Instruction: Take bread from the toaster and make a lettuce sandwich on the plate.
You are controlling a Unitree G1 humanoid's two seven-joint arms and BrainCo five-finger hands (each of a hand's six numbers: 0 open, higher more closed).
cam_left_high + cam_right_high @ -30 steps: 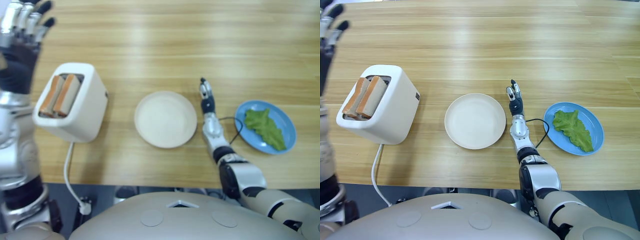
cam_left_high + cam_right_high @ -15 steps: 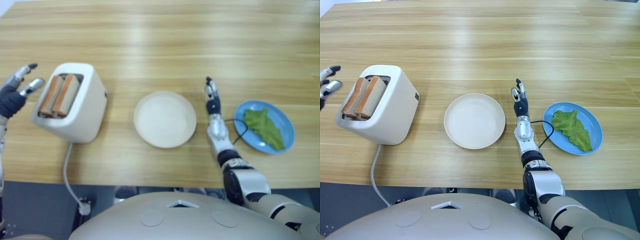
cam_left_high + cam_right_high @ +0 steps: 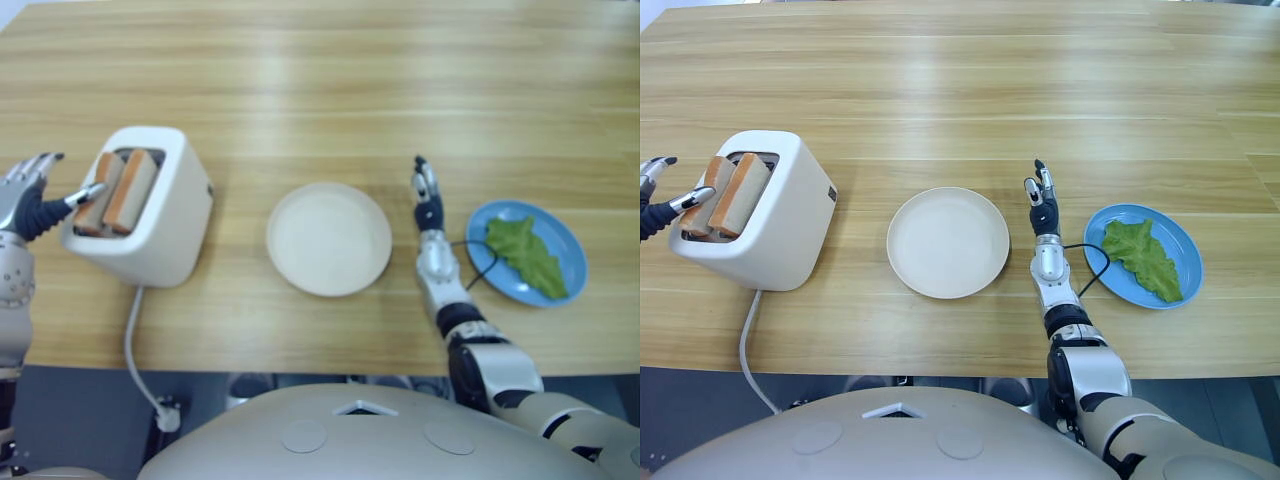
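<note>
A white toaster (image 3: pixel 770 225) stands at the table's left with two bread slices (image 3: pixel 728 191) sticking up from its slots. My left hand (image 3: pixel 30 198) is at the toaster's left side, open, with one fingertip touching the outer slice. A cream plate (image 3: pixel 948 241) lies bare in the middle. To its right my right hand (image 3: pixel 1041 196) hovers above the table, fingers straight, between the cream plate and a blue plate (image 3: pixel 1187 262) that carries a lettuce leaf (image 3: pixel 1143 259).
The toaster's white cord (image 3: pixel 748 348) runs off the table's near edge. A thin black cable (image 3: pixel 1087 264) loops beside my right forearm. Bare wooden tabletop (image 3: pixel 960 90) stretches behind everything.
My left hand has come down from high at the far left to the toaster's side and now touches the outer slice. The right hand has crept slightly to the right.
</note>
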